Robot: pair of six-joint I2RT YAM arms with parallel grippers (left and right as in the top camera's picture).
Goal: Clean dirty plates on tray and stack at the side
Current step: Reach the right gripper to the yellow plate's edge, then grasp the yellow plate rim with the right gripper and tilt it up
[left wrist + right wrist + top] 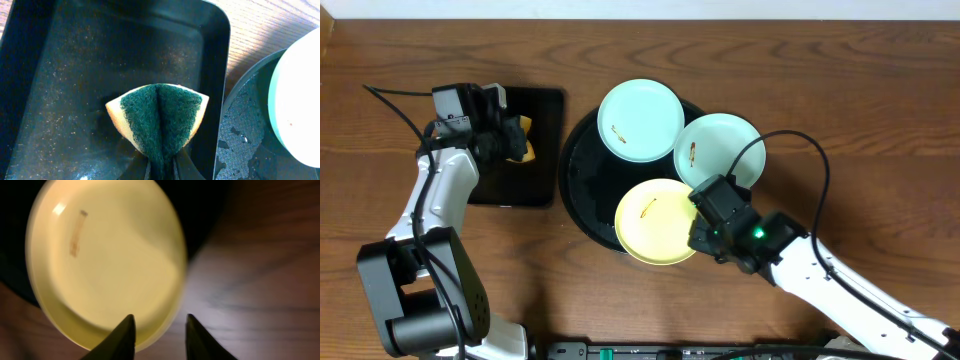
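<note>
- The yellow plate (655,220) lies at the near side of the round tray (582,190). Its near right edge appears to hang past the tray rim over the table (880,100). A thin brown streak (76,235) marks its face.
- The right pincer (698,212) is at that plate's right edge, with the plate lying to its left and slightly far of it.
- In the wrist view, one finger stands over the inside of the plate and the other outside it, above the wood. The rim passes through the gap between them.
- The jaws are narrow but not together. Whether they are actually pinching the rim I cannot tell.
- The plate is round, so it has no long axis to line up with. What seems to matter is that the rim crosses the gap squarely and sits deep enough for a firm bite.
- The left pincer (162,167) is clenched on a folded green-and-yellow sponge (160,117), over the rectangular tray (60,75) at the left, just beside the round tray.
- Two mint plates (640,120) (720,150) lie on the far side of the round tray, each with a small brown mark.
- The right arm is much the nearer to the yellow plate. The sponge would have to travel right to reach it.
</note>
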